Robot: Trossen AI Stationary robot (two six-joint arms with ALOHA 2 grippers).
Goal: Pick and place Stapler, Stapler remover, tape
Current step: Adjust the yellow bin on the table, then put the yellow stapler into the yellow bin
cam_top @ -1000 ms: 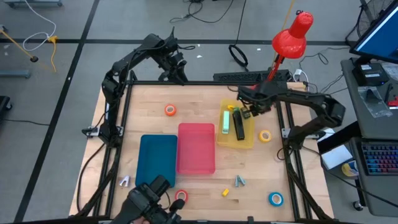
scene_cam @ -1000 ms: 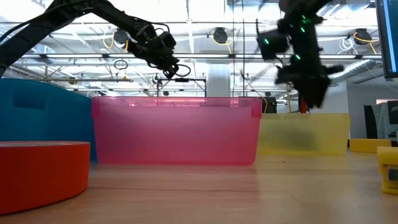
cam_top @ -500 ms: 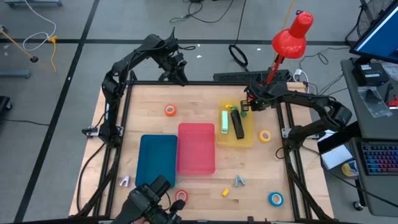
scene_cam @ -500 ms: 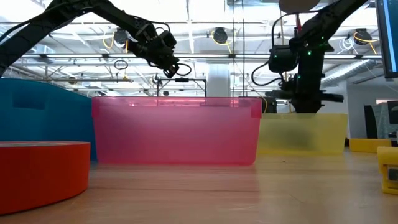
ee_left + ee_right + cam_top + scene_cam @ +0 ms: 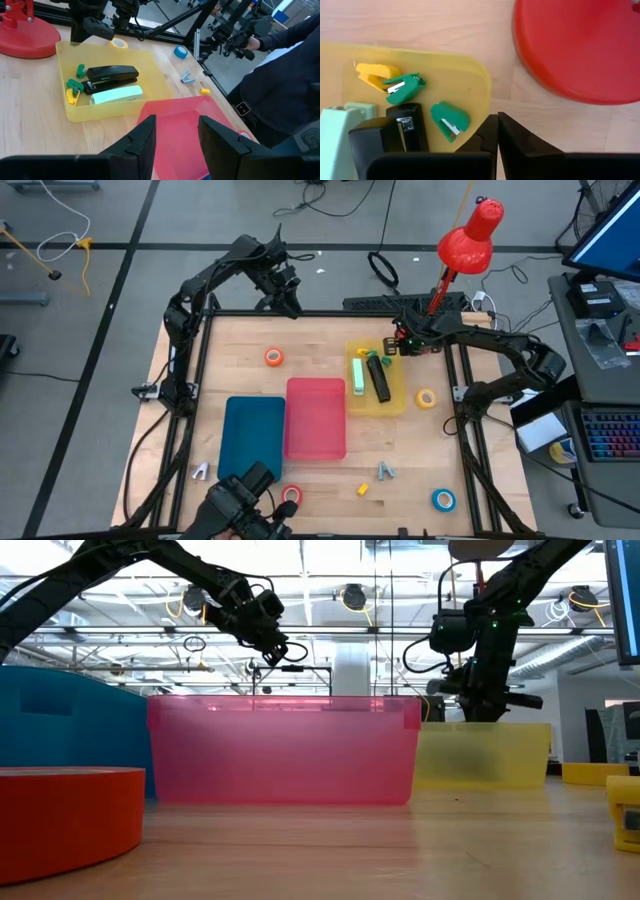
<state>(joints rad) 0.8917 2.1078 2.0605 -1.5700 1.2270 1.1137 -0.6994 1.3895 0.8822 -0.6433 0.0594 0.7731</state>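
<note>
- Hanging above the table's far edge, well to the left of the yellow tray (image 5: 400, 402), the left gripper (image 5: 284, 288) waits with its fingers (image 5: 145, 137) parted and nothing between them.
- Lying on the wood (image 5: 240, 370) left of the yellow tray, an orange tape roll (image 5: 273, 357) sits apart from the bins.
- Standing side by side left of the yellow tray, a blue bin (image 5: 253, 436) and a pink bin (image 5: 315, 417) touch along one wall; a red-orange tape roll (image 5: 291, 495) lies near the table's front edge below them.
- Resting inside the yellow tray are a pale green stapler (image 5: 360, 373), a black stapler (image 5: 380, 379), two green staple removers (image 5: 404, 87) and a yellow staple remover (image 5: 374, 74).
- Poised over the yellow tray's far right corner, the right gripper (image 5: 398, 345) has its fingers (image 5: 507, 132) pressed together, empty.
- Sitting just right of the yellow tray is a yellow tape roll (image 5: 427, 398); a blue tape roll (image 5: 443, 500) lies well toward the table's front right corner.
- Rising beyond the yellow tray's far side is a red desk lamp (image 5: 470, 238).
</note>
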